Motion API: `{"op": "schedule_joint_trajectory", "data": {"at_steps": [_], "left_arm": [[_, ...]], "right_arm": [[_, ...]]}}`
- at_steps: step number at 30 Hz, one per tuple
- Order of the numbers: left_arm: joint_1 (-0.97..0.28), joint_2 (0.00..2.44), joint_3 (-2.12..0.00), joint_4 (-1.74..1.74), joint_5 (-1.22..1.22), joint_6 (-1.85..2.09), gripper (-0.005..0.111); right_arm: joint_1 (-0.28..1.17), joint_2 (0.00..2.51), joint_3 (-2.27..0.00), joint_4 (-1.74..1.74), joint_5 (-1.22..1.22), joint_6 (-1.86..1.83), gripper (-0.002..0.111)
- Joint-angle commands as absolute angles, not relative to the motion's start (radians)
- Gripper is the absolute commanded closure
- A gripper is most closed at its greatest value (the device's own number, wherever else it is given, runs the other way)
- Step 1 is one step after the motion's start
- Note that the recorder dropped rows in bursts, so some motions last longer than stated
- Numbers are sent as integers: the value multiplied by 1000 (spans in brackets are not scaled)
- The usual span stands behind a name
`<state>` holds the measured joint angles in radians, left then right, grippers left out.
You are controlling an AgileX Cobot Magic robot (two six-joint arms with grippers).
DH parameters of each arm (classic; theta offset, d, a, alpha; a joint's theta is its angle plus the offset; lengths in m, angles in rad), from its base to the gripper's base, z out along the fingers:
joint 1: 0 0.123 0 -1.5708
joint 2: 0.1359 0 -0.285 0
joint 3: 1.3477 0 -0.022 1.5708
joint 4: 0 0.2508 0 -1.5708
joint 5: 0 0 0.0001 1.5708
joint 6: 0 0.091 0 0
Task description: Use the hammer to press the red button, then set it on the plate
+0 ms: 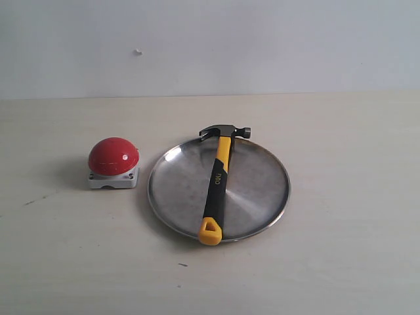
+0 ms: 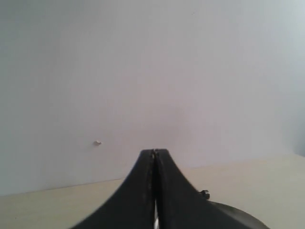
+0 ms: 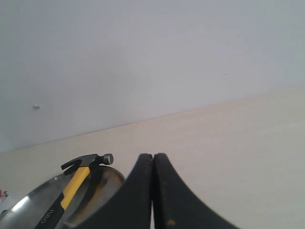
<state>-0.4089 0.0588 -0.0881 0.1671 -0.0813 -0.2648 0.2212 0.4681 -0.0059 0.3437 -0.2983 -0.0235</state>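
The hammer lies across the silver plate. Its dark head rests on the far rim and its yellow looped end on the near rim. The red button sits on its white-grey base left of the plate. Neither arm shows in the exterior view. In the left wrist view my left gripper is shut with nothing in it, with the plate's rim low beside it. In the right wrist view my right gripper is shut and empty, and the hammer and plate lie beside it.
The pale wooden table runs back to a plain white wall bearing a small mark. A dark speck lies on the table near the front.
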Motion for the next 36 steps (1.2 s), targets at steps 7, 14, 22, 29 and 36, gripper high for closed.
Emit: {"op": "schedule_joint_trajectory", "data": {"at_steps": [7, 14, 22, 29, 36], "left_arm": [[-265, 0, -4, 167, -94, -310, 107], [-179, 0, -4, 171, -51, -310, 107], [-31, 0, 0, 171, 200, -310, 107], [-8, 0, 0, 252, 303, -276, 107], [-8, 0, 0, 253, 300, -264, 107]], "right_arm": [[221, 462, 0, 341, -303, -32, 108], [221, 462, 0, 341, -303, -32, 108], [221, 462, 0, 341, -301, -32, 108], [221, 462, 0, 341, -301, -32, 108], [221, 462, 0, 340, -301, -32, 108]]}}
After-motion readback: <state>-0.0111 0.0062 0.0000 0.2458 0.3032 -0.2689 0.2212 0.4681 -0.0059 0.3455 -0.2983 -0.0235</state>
